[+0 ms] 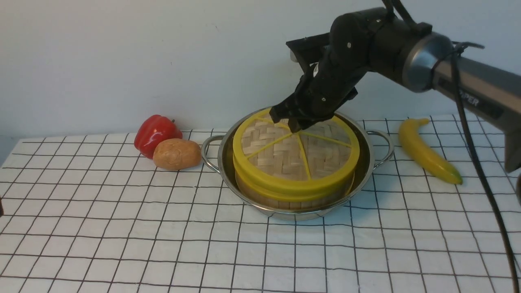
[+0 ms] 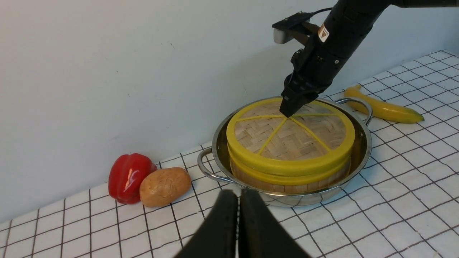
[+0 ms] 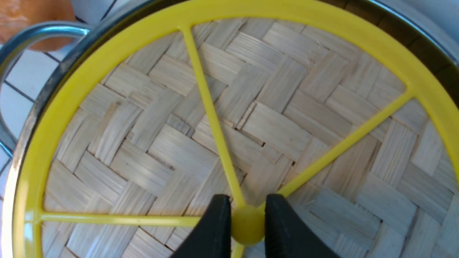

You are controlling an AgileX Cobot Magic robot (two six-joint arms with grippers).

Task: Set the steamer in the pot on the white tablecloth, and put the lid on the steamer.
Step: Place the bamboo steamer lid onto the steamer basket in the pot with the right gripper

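White tablecloth [image 1: 163, 244] covers the worktop, black grid, flat.

Left tool [image 2: 238, 191]: fingers pressed together, nothing between them. It hangs on the robot's side of the pot, apart from it and pointing toward it. Not in the front view.

Pot [image 1: 365, 162] stands on the cloth, upright, loop handles out to its left and right.

Steamer [image 1: 285, 201] sits inside the pot, a gap of steel wall showing round it. Only its bamboo side and yellow upper rim show; the contents are hidden.

Lid [image 1: 285, 156] lies on top of the steamer, rim over rim, close to level, woven face up. It stands clear above the pot's rim.

Right tool [image 3: 247, 199]: narrow, one finger either side of the lid's yellow hub [image 3: 247, 224], both touching it. It pinches the lid. The arm comes down over the pot from its far right side.

Left of the pot: a potato [image 1: 177, 154] just beside the left handle, apart from it. A red pepper [image 1: 156, 132] touches the potato on its far side.

Right of the pot: a banana [image 1: 427, 151], near the right handle, not touching.

Behind the pot: plain pale wall [image 1: 122, 61].
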